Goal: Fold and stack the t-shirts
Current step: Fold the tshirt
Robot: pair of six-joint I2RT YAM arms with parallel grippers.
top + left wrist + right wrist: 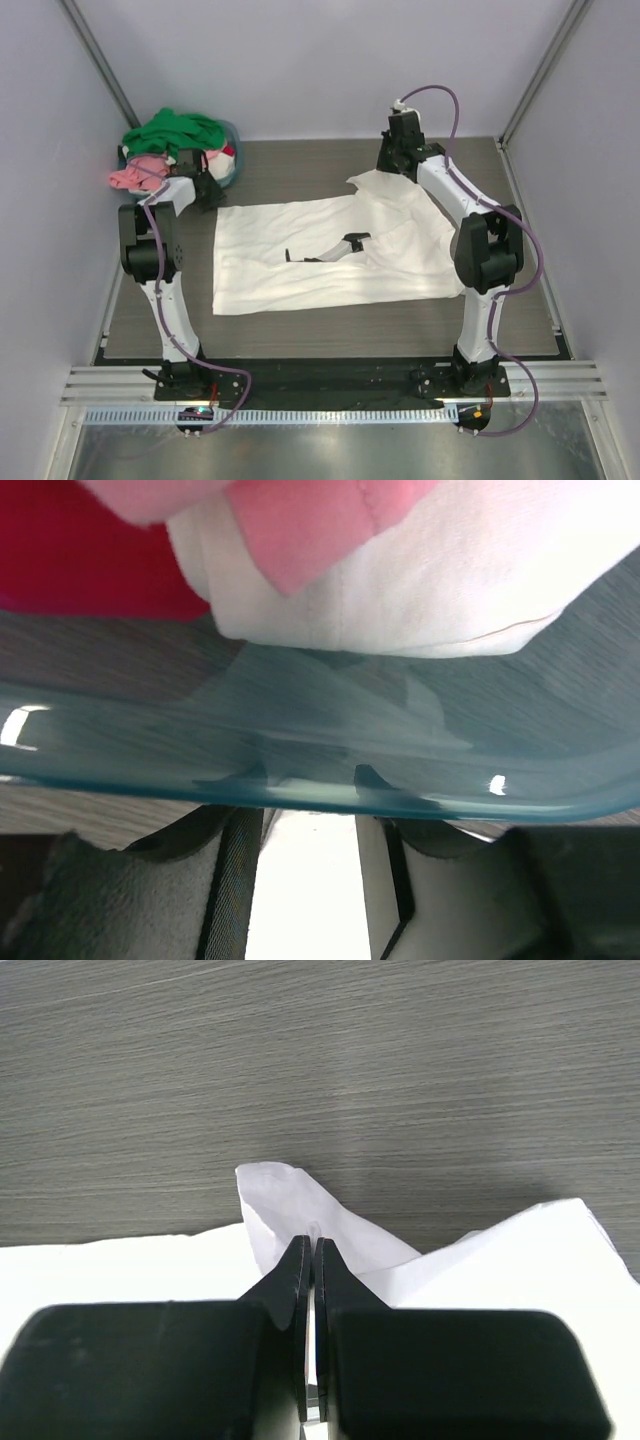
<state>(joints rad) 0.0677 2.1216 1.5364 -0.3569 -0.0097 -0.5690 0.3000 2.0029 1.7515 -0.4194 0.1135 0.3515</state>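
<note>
Fingers of our right end effector (312, 1250) are pressed together on a raised corner of the white t-shirt (290, 1195), whose body lies spread on the counter (320, 1060) nearer to us. Our left end effector (308, 880) is parted and empty, with the basket (300, 765) just ahead and the pink t-shirt (320, 520) and red t-shirt (80, 560) beyond.

Bright even light falls on the white t-shirt (270, 262) and glints off the blurred basket rim (150, 752)

Lab cell: white wall panels (330, 60), aluminium rail (560, 381).
</note>
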